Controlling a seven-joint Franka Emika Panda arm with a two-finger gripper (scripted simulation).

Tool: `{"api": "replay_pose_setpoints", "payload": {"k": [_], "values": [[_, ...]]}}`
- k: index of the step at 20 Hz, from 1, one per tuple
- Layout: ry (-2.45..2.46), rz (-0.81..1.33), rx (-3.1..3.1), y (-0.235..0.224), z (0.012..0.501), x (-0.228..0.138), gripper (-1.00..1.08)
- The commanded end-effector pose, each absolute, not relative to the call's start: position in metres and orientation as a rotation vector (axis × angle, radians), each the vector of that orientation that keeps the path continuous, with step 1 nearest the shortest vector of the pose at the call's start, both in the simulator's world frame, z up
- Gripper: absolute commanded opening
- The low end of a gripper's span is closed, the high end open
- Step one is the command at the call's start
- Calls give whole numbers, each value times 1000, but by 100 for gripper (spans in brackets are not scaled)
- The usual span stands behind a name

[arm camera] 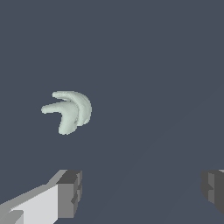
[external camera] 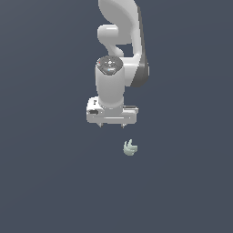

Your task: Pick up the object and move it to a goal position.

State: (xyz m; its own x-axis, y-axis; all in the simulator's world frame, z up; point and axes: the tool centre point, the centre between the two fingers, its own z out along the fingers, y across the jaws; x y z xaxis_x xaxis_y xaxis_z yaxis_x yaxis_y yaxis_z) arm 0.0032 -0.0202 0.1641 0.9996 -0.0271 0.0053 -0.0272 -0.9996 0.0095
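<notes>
- The end effector points straight down from the white arm. It is released: in the wrist view its two fingers stand far apart with only bare surface between them, and they grip nothing.
- In the exterior view only the short fingertip stubs show beneath the white hand body, one at each end of its lower edge.
- The object lies apart from the end effector, at about 5 o'clock from it in the exterior view, a little toward that view's right and lower in the picture. Nothing touches it.
- In the wrist view the object sits outside the gap between the fingers, ahead of the finger that shows the white side face. It is nearer that finger than the other, dark one at the far edge of the frame.
- The object is pale mint green and matte, made of a few curved lobes that fan out from one thicker end, like a small bunch. It is much smaller than the hand body above it.
- It rests on a plain, dark blue-grey counter that fills the background of both views.
</notes>
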Motion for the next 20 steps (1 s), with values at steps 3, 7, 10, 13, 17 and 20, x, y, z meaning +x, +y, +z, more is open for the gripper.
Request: {"api": "replay_pose_setpoints", "payload": {"k": [3,7,10,13,17,20], "values": [[-38,5,3131,-18,163,3,100],[-1,-20,3123,-3,156,-1,100],[18,-32,3120,4,152,-3,100],[15,-31,3120,3,153,-2,100],[27,-31,3120,3,152,-2,100],[63,-30,3119,6,150,1,100]]}}
